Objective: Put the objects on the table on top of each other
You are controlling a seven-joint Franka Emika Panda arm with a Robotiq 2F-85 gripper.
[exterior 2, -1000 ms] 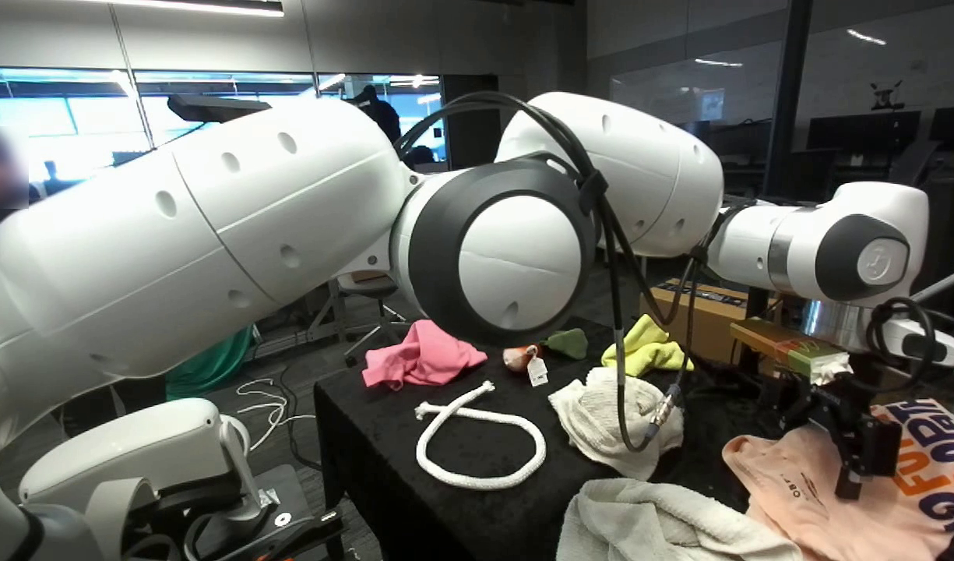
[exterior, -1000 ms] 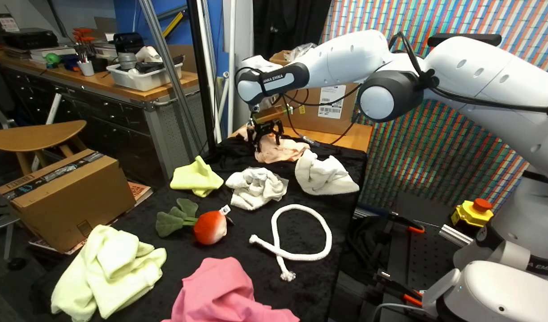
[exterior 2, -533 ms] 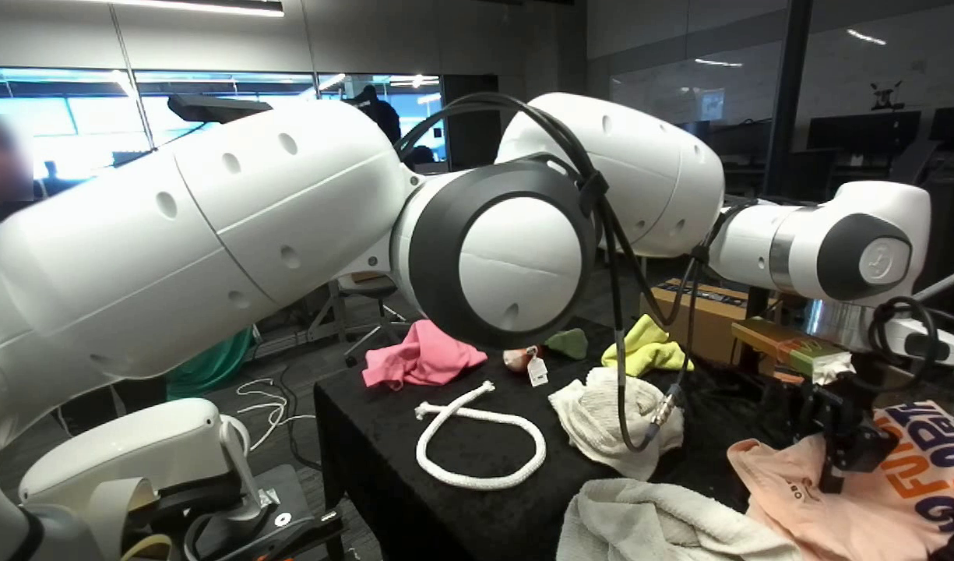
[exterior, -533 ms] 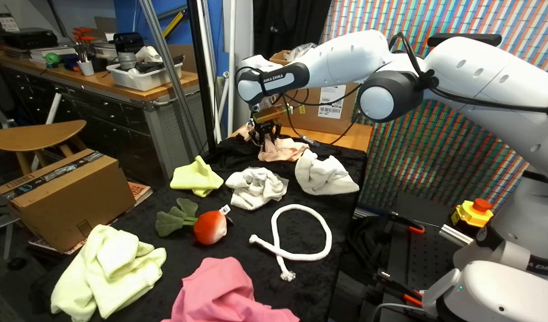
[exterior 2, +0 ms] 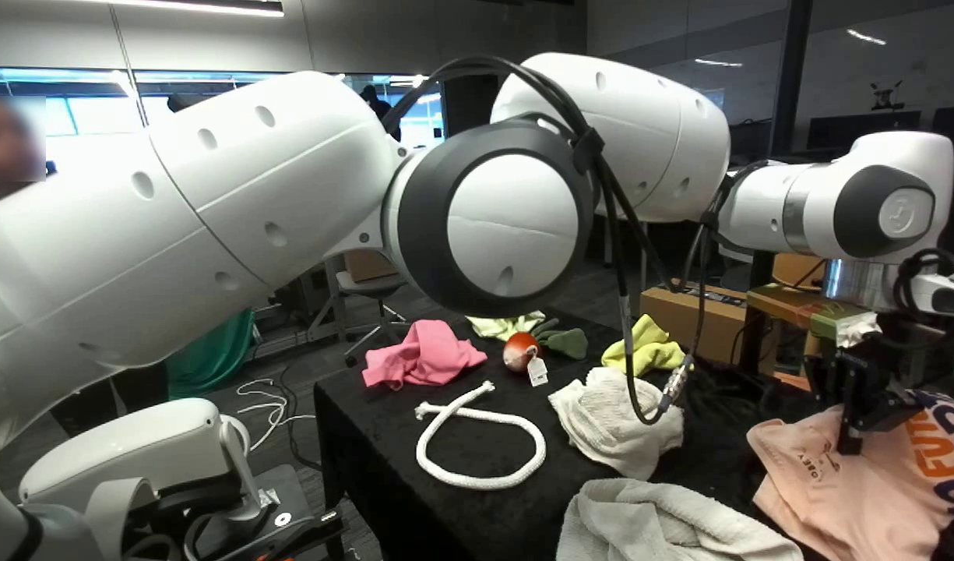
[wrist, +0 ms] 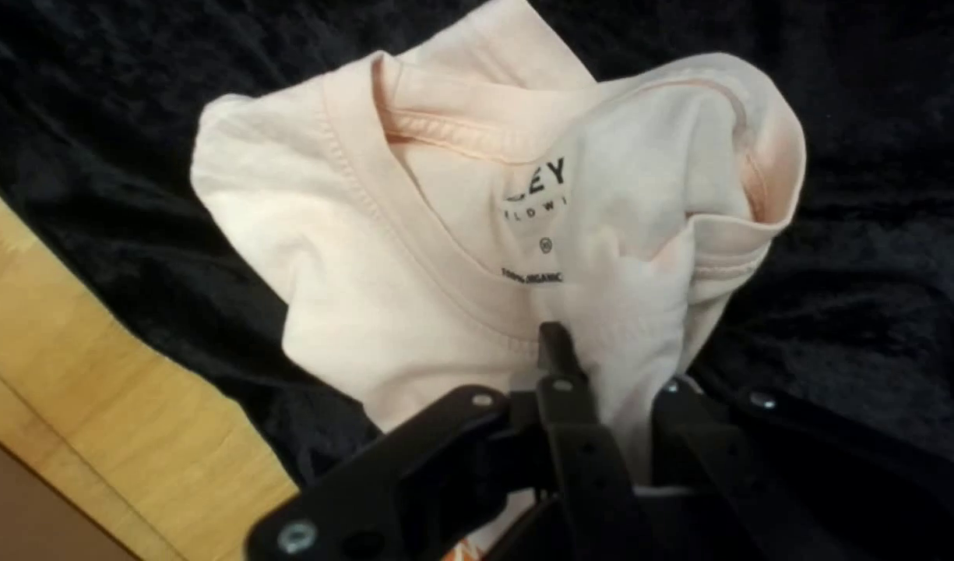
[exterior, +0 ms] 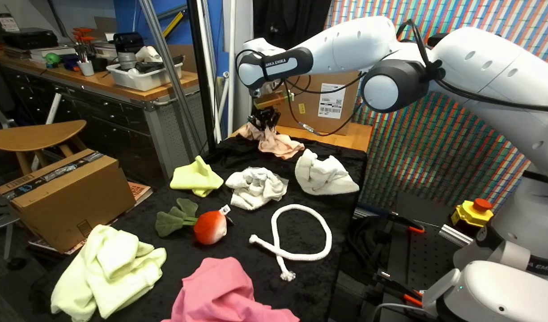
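Note:
My gripper (exterior: 265, 127) is shut on a pinched fold of the peach shirt with orange print (exterior: 280, 146), at the far end of the black table (exterior: 251, 226). In the wrist view the shirt (wrist: 329, 273) bunches up between the fingers (wrist: 558, 347); one fingertip is hidden by cloth. Its lower part still rests on the table. Two crumpled white cloths, a middle one (exterior: 256, 190) and a right one (exterior: 324, 176), lie nearer the camera. A bright yellow-green cloth (exterior: 195, 177) sits left of them. In front are a pale yellow-green cloth (exterior: 108, 273) and a pink cloth (exterior: 220, 290).
On the table also lie a looped white rope (exterior: 328, 235) and a plush radish (exterior: 210, 227). A large cardboard box (exterior: 310, 114) stands behind on a wooden ledge (wrist: 173, 421). Another box (exterior: 68, 197) is left of the table. An arm cable (exterior 2: 624, 351) hangs low over the cloths.
My gripper's fingers have come together on the peach shirt. The arm has then risen, drawing the gripped fold upward and pulling the shirt's near part slightly back.

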